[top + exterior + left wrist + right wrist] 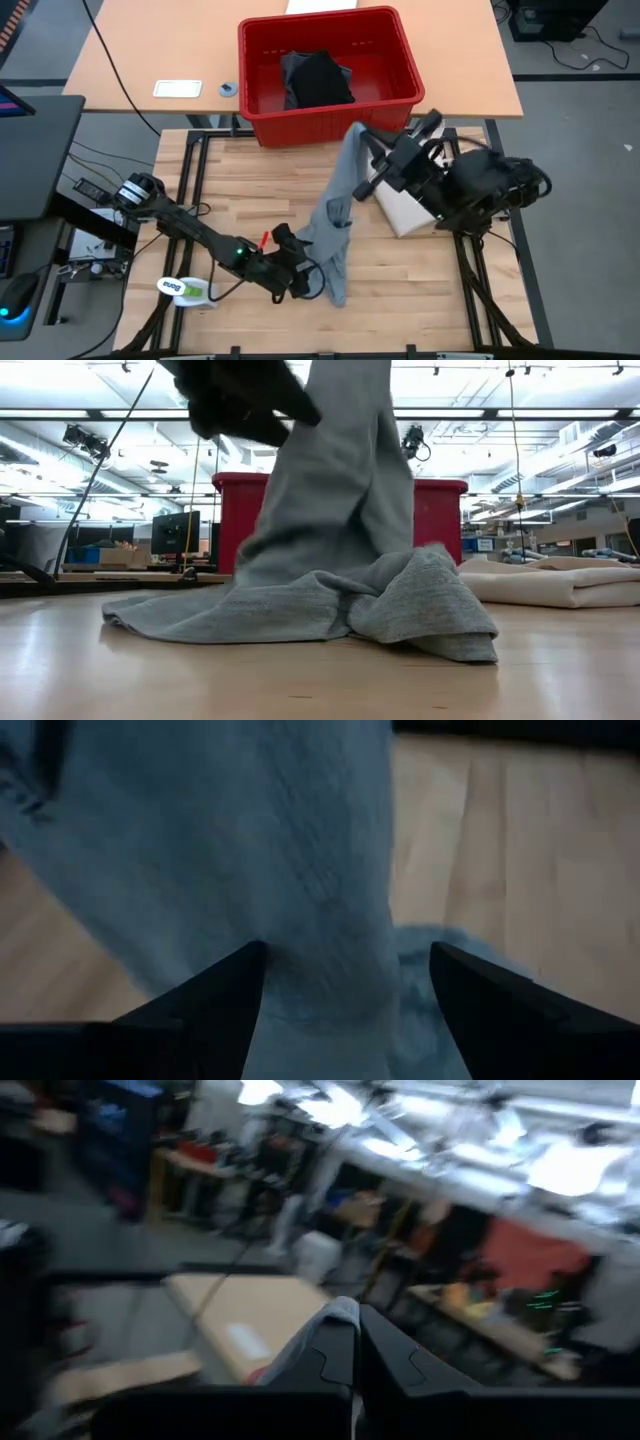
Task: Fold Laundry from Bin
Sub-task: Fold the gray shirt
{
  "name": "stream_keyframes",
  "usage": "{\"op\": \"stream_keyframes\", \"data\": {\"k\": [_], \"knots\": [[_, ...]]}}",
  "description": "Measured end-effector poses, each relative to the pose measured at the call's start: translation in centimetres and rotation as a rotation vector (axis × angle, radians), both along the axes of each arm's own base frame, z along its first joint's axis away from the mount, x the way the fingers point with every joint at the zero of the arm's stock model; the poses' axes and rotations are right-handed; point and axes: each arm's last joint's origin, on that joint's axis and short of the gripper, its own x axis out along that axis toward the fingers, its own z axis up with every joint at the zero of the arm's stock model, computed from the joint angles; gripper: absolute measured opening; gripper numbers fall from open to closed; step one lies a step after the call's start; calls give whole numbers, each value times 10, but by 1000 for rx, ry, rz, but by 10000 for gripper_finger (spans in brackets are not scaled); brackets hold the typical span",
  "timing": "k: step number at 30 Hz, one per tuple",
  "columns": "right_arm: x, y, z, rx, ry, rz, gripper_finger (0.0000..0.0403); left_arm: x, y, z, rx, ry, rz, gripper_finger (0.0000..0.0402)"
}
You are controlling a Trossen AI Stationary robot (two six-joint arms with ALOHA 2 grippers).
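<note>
A light grey T-shirt (340, 195) hangs in a long strip from my right gripper (358, 132), which is shut on it high above the table in front of the red bin (258, 125). The shirt's lower part lies bunched on the wooden table (420, 610). My left gripper (305, 272) is low at the near side, open, with a hanging fold of the shirt (330, 870) between its fingers. A black garment (318, 80) lies inside the bin. My right gripper pinches a small bunch of the grey shirt (338, 1312) between its two fingertips, with the fingers about level. The shirt hangs below the hold, drawn long, and its lower end (335, 275) rests on the table. My left gripper has a finger (225, 995) on each side of the cloth; whether they touch it, I cannot tell.
A folded cream cloth (400, 210) lies on the table's right part, under my right arm. The bin stands across the far edge. A small white and green object (185, 289) lies at the near left. Bare wood shows left of the shirt.
</note>
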Motion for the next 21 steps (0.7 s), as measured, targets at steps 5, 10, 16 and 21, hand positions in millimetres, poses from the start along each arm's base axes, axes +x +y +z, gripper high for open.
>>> {"op": "stream_keyframes", "data": {"k": [5,10,16,21], "knots": [[-3,1,20,-74,-78,-54,14,-2,-1,4,76,-64,102,290],[-7,-6,27,-113,-42,-153,14,-7,-8,5,103,-98,137,290],[-6,-5,25,-104,2,-185,14,1,-3,5,63,-142,168,290],[-1,-1,18,-119,45,-178,14,22,10,-12,85,-128,187,290]]}}
